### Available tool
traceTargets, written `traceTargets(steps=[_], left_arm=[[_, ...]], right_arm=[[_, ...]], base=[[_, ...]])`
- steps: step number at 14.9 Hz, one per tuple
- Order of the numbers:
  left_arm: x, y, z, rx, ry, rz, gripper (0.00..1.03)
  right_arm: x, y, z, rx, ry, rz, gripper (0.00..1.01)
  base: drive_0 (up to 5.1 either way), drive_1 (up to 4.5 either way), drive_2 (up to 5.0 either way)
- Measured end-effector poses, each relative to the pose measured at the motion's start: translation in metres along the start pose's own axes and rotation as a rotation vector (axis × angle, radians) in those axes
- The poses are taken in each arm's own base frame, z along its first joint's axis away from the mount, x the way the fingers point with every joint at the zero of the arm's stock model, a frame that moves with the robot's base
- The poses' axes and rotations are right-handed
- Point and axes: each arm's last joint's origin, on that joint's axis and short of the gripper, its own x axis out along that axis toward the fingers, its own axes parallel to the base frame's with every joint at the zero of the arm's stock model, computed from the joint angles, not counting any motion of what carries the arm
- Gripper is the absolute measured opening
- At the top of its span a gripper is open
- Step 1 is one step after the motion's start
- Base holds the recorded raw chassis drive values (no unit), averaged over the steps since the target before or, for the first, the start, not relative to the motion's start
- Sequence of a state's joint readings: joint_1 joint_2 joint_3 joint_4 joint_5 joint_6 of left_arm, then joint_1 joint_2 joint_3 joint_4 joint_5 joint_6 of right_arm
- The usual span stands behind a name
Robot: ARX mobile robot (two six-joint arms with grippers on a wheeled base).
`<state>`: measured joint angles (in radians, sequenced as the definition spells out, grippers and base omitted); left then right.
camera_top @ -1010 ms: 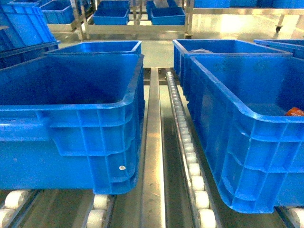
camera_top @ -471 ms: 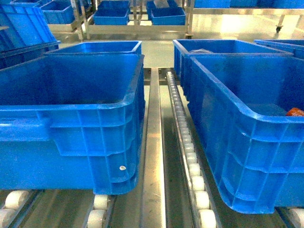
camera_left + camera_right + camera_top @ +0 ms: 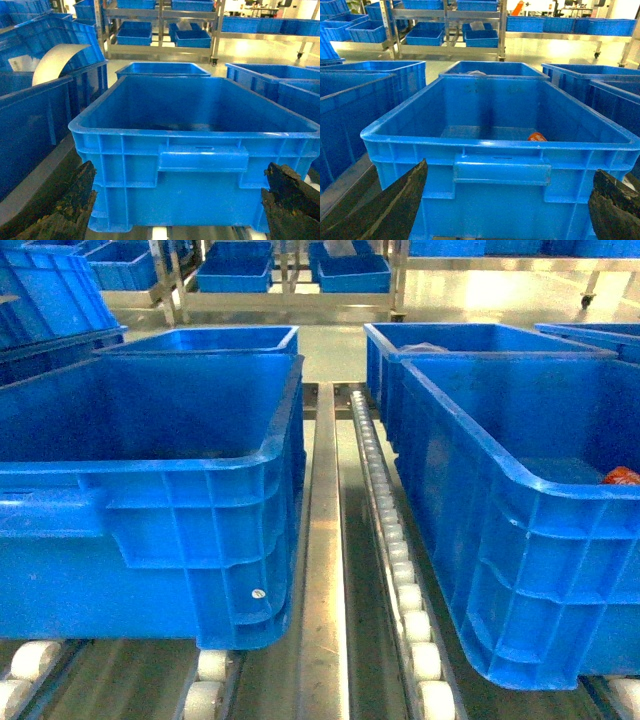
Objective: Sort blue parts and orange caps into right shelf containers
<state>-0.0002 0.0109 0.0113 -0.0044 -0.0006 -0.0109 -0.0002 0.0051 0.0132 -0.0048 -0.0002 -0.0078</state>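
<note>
Two large blue crates, the containers, stand side by side on roller tracks. An orange cap (image 3: pixel 621 476) lies on the floor of the right-hand crate (image 3: pixel 540 580), and it also shows as the small orange piece (image 3: pixel 537 136) in the right wrist view. The left-hand crate (image 3: pixel 200 540) looks empty. No loose blue parts show in any view. My left gripper (image 3: pixel 180 167) is open and empty, facing the near wall of the left crate (image 3: pixel 200 195). My right gripper (image 3: pixel 510 167) is open and empty before the near wall of the right crate (image 3: pixel 500 210). Neither gripper shows in the head view.
A metal rail (image 3: pixel 323 540) and a row of white rollers (image 3: pixel 395 540) run between the two crates. More blue crates (image 3: pixel 470 340) stand behind them. Metal shelving with smaller blue bins (image 3: pixel 235 275) lines the far side. A curved white sheet (image 3: pixel 57 57) sticks out of a crate at the left.
</note>
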Motion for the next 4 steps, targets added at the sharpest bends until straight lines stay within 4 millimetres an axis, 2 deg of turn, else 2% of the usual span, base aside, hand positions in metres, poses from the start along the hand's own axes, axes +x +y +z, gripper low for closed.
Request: traceTargets(steps=[4], left_arm=[[0.0,0.0,0.0,0.0,0.0,0.0,0.98]], right_arm=[[0.0,0.0,0.0,0.0,0.0,0.0,0.98]], base=[[0.0,0.0,0.0]])
